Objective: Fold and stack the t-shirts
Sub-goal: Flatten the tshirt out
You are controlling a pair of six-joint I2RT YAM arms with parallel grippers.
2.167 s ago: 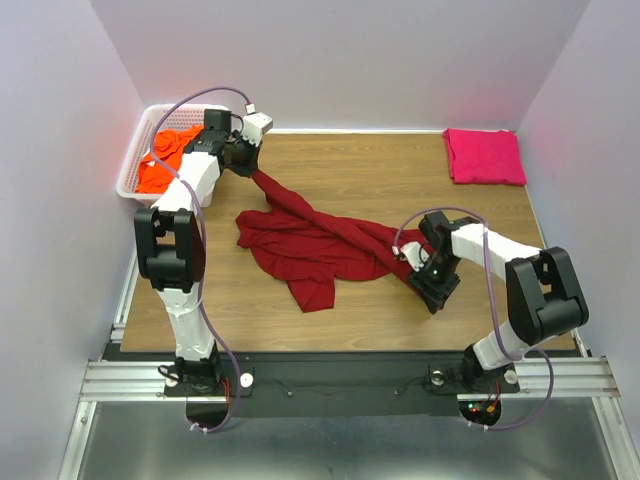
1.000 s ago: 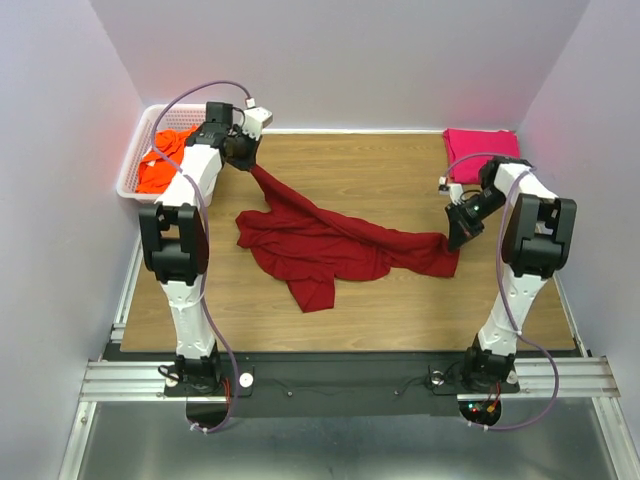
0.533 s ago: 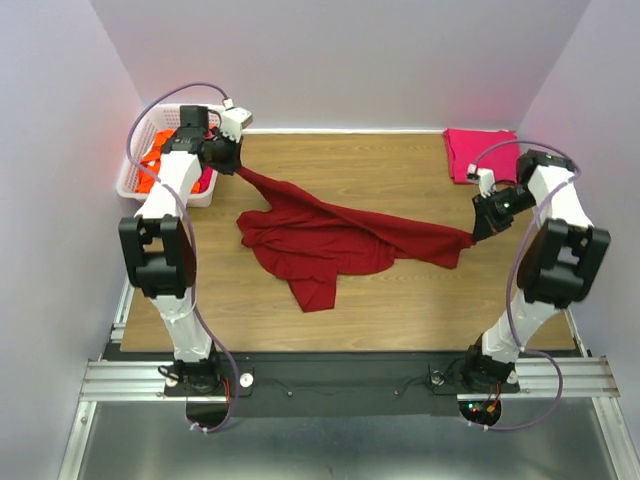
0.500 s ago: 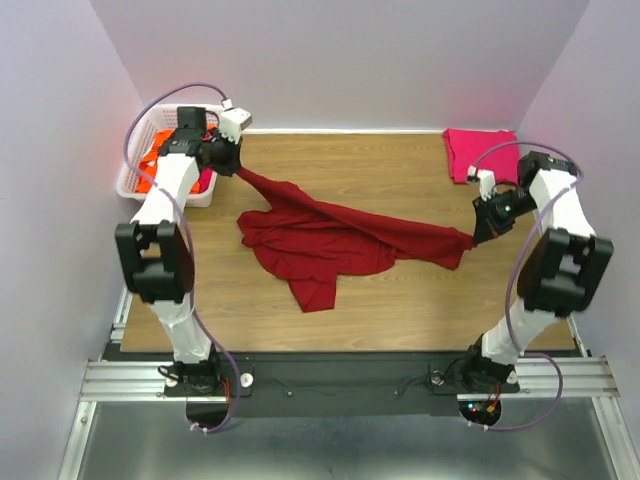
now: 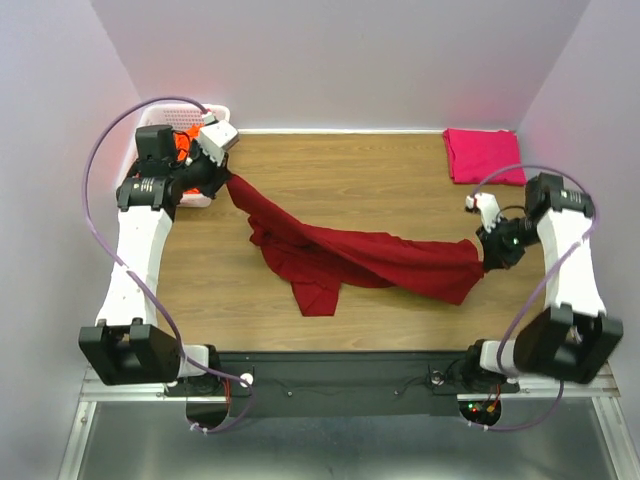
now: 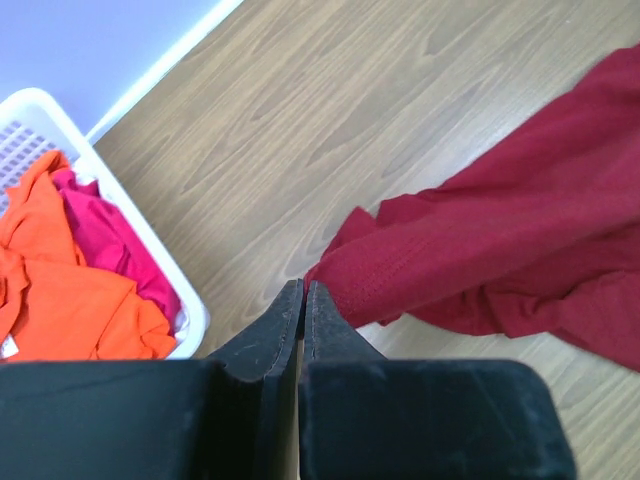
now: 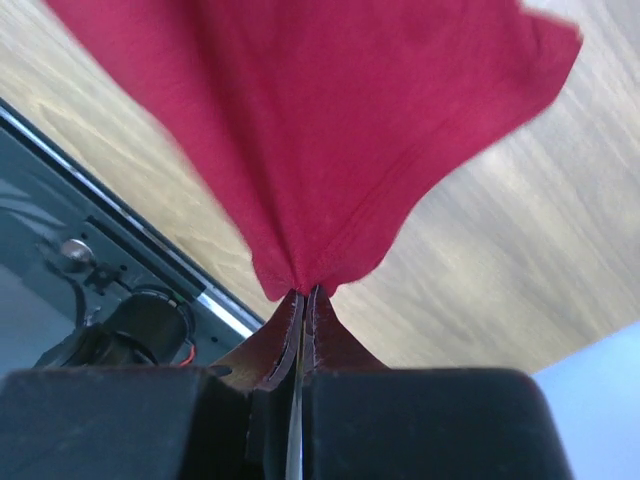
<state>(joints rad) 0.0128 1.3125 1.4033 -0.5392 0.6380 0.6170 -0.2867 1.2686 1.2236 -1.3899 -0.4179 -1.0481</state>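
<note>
Currently, left gripper [image 5: 226,180] and right gripper [image 5: 486,262] each clenched on an edge of the dark red t-shirt [image 5: 360,255]; cloth strung between them, middle sagging onto surface [image 5: 350,170].

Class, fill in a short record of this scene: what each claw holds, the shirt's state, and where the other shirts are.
Left claw: shut on one edge of the dark red t-shirt
Right claw: shut on its opposite edge
Shirt state: stretched between claws, unfolded, middle sagging onto table
Basket: orange shirt, magenta shirt
Far right corner: folded pink shirt
</note>
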